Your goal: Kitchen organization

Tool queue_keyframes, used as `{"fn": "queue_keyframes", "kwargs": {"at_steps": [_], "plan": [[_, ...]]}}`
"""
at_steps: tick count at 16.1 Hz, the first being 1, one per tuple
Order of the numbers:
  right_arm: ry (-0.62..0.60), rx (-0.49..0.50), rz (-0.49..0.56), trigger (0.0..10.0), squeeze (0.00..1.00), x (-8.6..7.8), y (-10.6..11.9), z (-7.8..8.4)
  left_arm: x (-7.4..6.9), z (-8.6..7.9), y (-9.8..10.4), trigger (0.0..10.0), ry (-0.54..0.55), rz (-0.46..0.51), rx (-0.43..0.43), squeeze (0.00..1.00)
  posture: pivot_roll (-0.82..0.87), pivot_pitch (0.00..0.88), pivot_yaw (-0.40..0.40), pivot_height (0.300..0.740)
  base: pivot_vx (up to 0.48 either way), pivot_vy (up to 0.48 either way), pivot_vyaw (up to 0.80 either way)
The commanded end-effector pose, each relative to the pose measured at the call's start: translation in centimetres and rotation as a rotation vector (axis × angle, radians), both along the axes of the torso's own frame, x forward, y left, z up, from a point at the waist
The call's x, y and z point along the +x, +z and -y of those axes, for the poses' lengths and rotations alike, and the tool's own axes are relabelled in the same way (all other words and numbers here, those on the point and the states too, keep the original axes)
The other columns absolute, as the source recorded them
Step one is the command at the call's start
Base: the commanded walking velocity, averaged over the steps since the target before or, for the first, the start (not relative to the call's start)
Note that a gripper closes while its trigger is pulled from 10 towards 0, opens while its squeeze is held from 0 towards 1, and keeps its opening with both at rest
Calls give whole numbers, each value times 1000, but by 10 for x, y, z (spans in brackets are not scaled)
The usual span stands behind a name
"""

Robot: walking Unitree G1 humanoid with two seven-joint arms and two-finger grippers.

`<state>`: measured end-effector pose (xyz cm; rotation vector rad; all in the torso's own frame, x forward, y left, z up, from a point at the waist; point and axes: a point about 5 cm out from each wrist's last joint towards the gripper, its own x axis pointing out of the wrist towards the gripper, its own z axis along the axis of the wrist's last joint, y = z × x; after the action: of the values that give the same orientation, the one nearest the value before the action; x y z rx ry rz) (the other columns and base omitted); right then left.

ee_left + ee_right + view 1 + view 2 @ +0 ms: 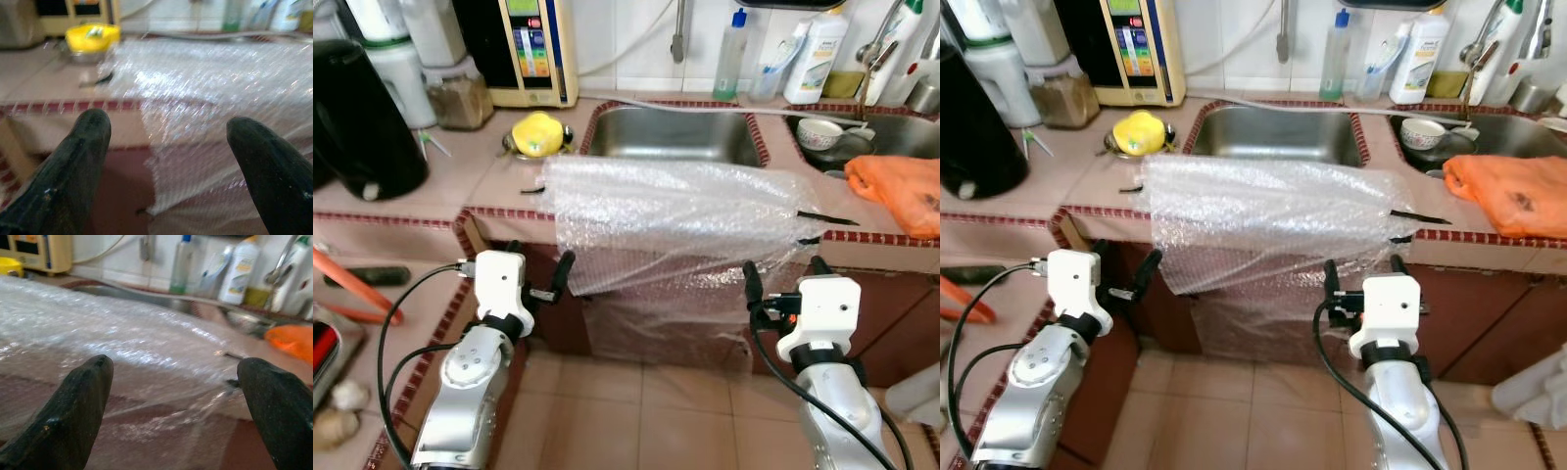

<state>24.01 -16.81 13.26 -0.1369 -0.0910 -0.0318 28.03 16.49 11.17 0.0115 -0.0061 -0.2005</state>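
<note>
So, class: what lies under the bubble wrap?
The bubble wrap drapes over the counter edge in front of the sink and hangs down the cabinet front, dimly visible through it. Anything smaller underneath cannot be made out.

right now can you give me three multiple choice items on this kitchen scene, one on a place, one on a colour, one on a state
1. Where does the clear bubble wrap sheet lie?
A. inside the steel sink
B. draped over the counter's front edge before the steel sink
C. on the floor tiles

2. What colour is the crumpled plastic bag beside the right-hand basin?
A. orange
B. blue
C. black

3. How do the left gripper and right gripper stand?
A. both clamped on the wrap
B. one holds a bottle
C. both open, short of the wrap

Answers: 1 B, the sheet hangs down from the counter edge; 2 A, the bag is bright orange; 3 C, the wrist views show spread fingers with nothing between.
</note>
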Motion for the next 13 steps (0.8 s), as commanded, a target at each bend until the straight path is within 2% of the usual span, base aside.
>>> {"fn": "queue_keyframes", "kwargs": {"at_steps": [1, 3, 5, 7, 10, 12, 13], "plan": [[18, -3, 16, 10000, 0, 0, 3, -3, -1, -3, 0, 10000, 5, -5, 12, 0, -34, 54, 43, 740, 0, -480, 0], [22, 1, 28, 10000, 0, 0, 5, -5, 0, -4, 1, 10000, 23, -1, 2, 0, -31, 53, 46, 740, 0, 0, 0], [23, 4, 33, 10000, 0, 0, 5, -6, 2, -8, 3, 10000, 70, 9, 43, 0, -31, 53, 50, 740, 0, 0, 0], [25, -21, 46, 10000, 0, 0, 7, -7, 5, -9, 6, 10000, 80, 26, 48, 0, -30, 57, 50, 740, 0, 0, 0], [22, -18, 48, 10000, 0, 0, 7, -7, 4, -7, 7, 10000, 83, 36, 49, 0, -30, 57, 52, 740, 0, 0, 694], [18, -5, 50, 10000, 0, 0, 7, -6, 5, -8, 11, 10000, 109, 65, 46, 0, -27, 57, 51, 740, 0, 0, 0], [16, 1, 56, 10000, 0, 0, 9, -6, 6, -6, 13, 10000, 81, 66, 31, 0, -25, 59, 49, 740, 0, 0, 0]]}}
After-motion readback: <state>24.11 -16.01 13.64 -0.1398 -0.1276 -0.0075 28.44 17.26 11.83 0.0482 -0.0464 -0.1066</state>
